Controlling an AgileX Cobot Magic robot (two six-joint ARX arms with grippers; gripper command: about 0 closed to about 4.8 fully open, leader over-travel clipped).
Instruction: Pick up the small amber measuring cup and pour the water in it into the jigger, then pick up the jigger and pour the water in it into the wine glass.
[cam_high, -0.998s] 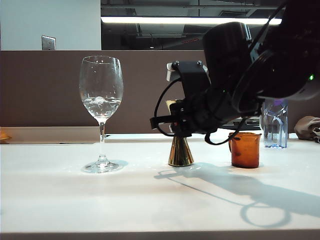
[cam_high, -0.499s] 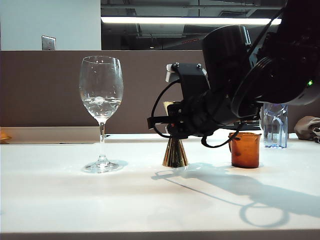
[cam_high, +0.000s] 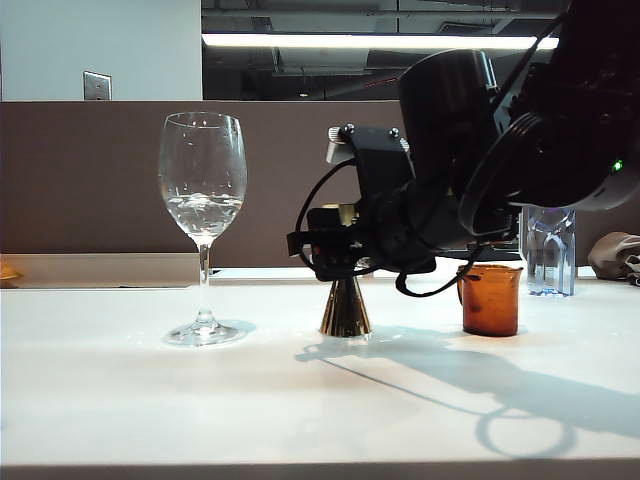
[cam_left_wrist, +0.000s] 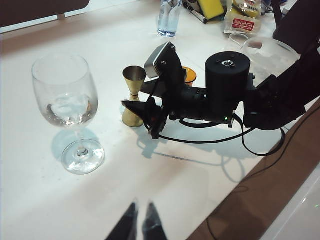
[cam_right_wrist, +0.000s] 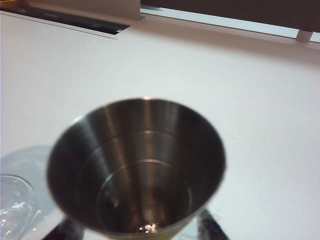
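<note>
White desk (cam_high: 120, 400), three vessels in a rough row across its middle. The wine glass (cam_high: 203, 225) stands upright toward the left side, a little water in the bottom of its bowl. The gold jigger (cam_high: 345, 305) stands upright near the centre of the desk, its foot flat on the surface. The small amber measuring cup (cam_high: 490, 299) sits upright to the right of the jigger, apart from it. A clear plastic bottle (cam_high: 548, 250) stands behind the cup, nearer the far edge. The right gripper (cam_high: 335, 245) reaches in from the right side and sits level at the jigger's upper cone; in the right wrist view the jigger's open mouth (cam_right_wrist: 137, 167) fills the picture, a few drops glinting at the bottom, with a dark fingertip (cam_right_wrist: 212, 227) showing on either side of it. The fingers straddle the cone, spread wider than its waist; whether they touch the metal I cannot tell. The left gripper (cam_left_wrist: 140, 225) hangs back above the near edge of the desk, well apart from all three vessels, its two fingertips nearly together and nothing between them.
</note>
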